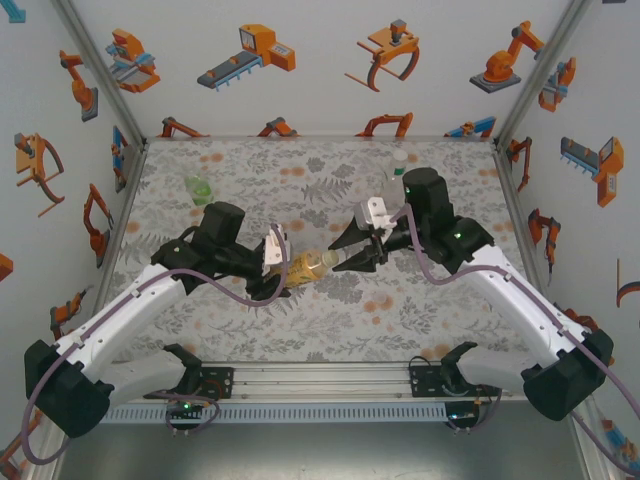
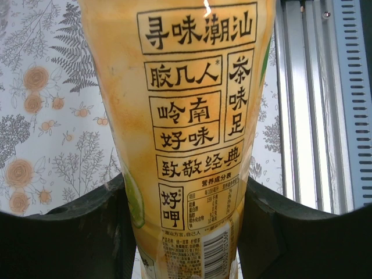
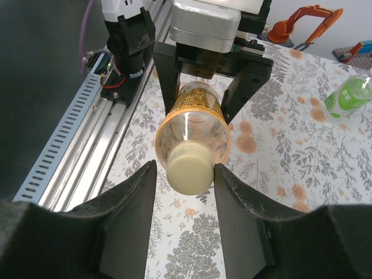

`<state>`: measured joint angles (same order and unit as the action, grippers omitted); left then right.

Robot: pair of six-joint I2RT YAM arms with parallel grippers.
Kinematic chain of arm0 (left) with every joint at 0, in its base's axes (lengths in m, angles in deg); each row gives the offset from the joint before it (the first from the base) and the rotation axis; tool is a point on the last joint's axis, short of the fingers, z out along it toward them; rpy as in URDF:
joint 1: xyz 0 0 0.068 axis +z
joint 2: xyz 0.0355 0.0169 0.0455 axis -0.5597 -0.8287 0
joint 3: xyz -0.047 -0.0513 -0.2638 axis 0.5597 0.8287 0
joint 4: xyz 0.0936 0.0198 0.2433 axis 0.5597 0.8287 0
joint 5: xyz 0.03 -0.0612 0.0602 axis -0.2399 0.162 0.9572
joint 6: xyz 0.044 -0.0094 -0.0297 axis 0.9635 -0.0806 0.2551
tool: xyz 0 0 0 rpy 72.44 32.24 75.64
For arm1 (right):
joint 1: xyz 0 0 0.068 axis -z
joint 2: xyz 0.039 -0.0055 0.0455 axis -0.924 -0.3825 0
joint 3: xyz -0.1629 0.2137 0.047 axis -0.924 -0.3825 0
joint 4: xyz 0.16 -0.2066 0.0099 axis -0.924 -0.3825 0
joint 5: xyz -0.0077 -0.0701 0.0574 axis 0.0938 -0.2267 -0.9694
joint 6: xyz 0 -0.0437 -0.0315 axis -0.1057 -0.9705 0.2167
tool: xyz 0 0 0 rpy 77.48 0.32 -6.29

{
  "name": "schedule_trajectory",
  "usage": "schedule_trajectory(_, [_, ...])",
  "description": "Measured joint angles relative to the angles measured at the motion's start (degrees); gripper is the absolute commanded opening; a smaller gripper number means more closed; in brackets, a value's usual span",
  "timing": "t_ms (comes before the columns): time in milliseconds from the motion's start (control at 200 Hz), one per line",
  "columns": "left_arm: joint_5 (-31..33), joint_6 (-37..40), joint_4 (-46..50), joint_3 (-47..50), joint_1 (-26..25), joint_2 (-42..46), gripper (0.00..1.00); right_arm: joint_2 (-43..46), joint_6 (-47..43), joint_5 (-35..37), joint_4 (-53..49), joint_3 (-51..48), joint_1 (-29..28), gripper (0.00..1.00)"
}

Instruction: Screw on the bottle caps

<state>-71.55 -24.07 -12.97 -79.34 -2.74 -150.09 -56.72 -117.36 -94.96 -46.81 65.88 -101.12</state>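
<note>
The step in hand was the capping of the amber bottle point(image 2: 192, 116). The left gripper point(image 2: 183, 195) was pinching that bottle across its labelled body, one finger pressed to each side, and held it on its side above the table point(image 1: 330, 320), mouth end toward the right arm. The pale yellow cap point(image 3: 187, 165) sat on the bottle's mouth; how far it was threaded could not be told. The right gripper point(image 3: 185, 172) stood squarely over the cap with a finger close on either side; one pad appeared to touch it, but whether both bore on it could not be told. The green bottle point(image 1: 198, 188) stood well apart at the far left of the table, the colourless bottle point(image 1: 398, 165) behind the right arm. In my judgement the next move called for a firm pinch on the cap, then a turn of the right wrist about the bottle's axis while the left held steady; a tilted cap risked cross-threading.
</note>
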Motion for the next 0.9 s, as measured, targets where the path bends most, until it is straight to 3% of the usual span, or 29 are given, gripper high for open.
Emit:
schedule_trajectory(396, [-0.11, 0.17, 0.26, 0.0, 0.0, 0.0, 0.01, -0.15, 0.35, 1.77, 1.16, 0.0, -0.79, 0.23])
schedule_trajectory(496, [0.39, 0.15, 0.26, 0.0, 0.0, 0.02, 0.01, -0.15, 4.37, 2.4, 3.26, -0.52, -0.87, 0.1])
schedule_trajectory(581, [1.49, 0.11, 0.17, 0.0, 0.0, 0.07, 0.0, -0.15, 11.04, 3.78, 6.25, -1.38, -0.9, 0.0])
schedule_trajectory(701, [3.56, -0.17, 0.04, 0.0, 0.02, 0.35, 0.01, -0.11, 23.89, 6.91, 11.98, -3.26, -0.9, 0.0])
schedule_trajectory(896, [8.61, -1.18, -0.28, 0.0, 0.11, 0.52, 0.0, 0.68, 52.17, 16.85, 22.49, -8.96, -0.94, 0.0])
